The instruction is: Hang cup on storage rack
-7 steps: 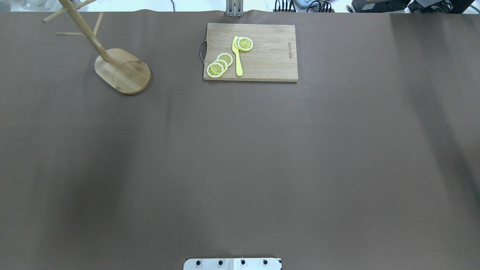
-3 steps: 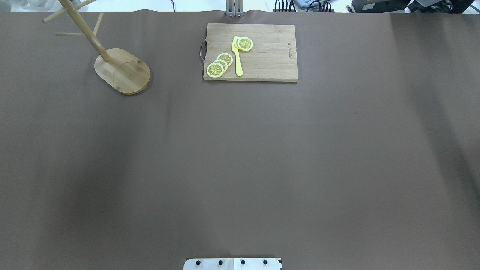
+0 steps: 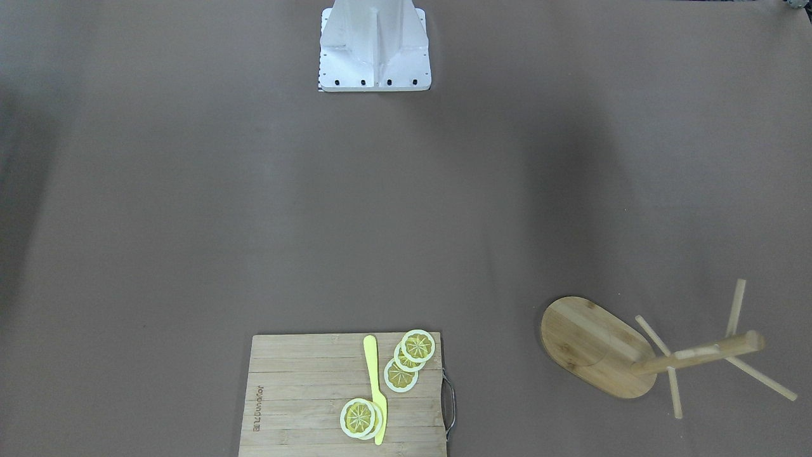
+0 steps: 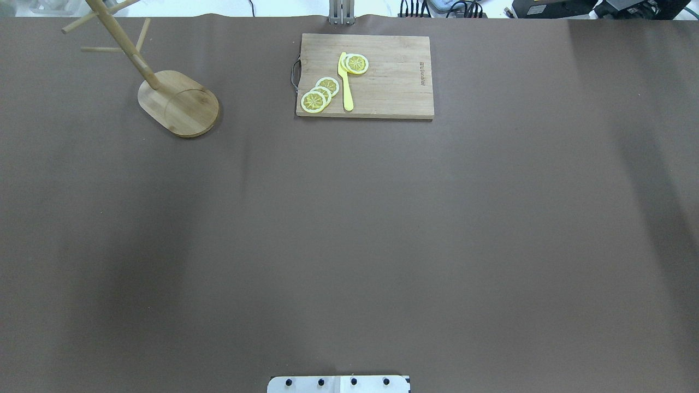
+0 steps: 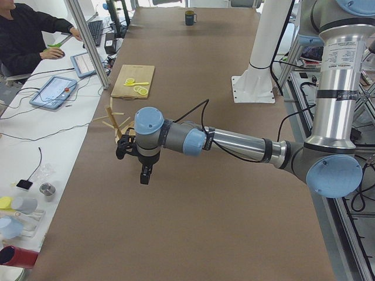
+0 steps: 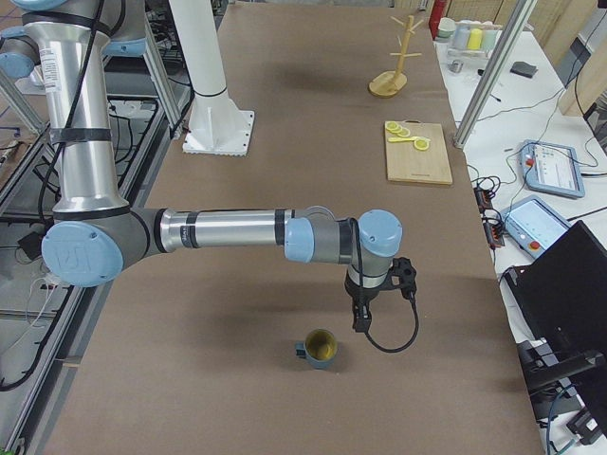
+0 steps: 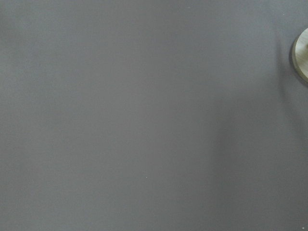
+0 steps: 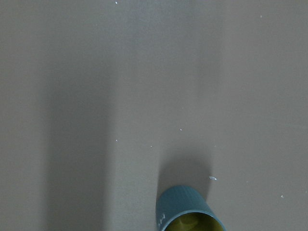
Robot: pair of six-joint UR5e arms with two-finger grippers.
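The dark slate-blue cup (image 6: 320,351) stands upright on the brown table at the robot's right end, with its yellowish inside showing. It also shows small at the far end in the exterior left view (image 5: 190,17) and at the bottom edge of the right wrist view (image 8: 187,212). The bamboo storage rack (image 4: 177,103) stands at the far left, with bare pegs, and shows in the front-facing view (image 3: 596,346). My right gripper (image 6: 359,320) hangs above the table just beyond the cup. My left gripper (image 5: 144,174) hangs near the rack (image 5: 117,123). I cannot tell whether either is open or shut.
A wooden cutting board (image 4: 393,82) with lemon slices (image 4: 319,94) and a yellow knife (image 4: 345,82) lies at the far middle. The white robot base (image 3: 374,51) stands at the near edge. A seated operator (image 5: 23,35) and tablets are beside the table.
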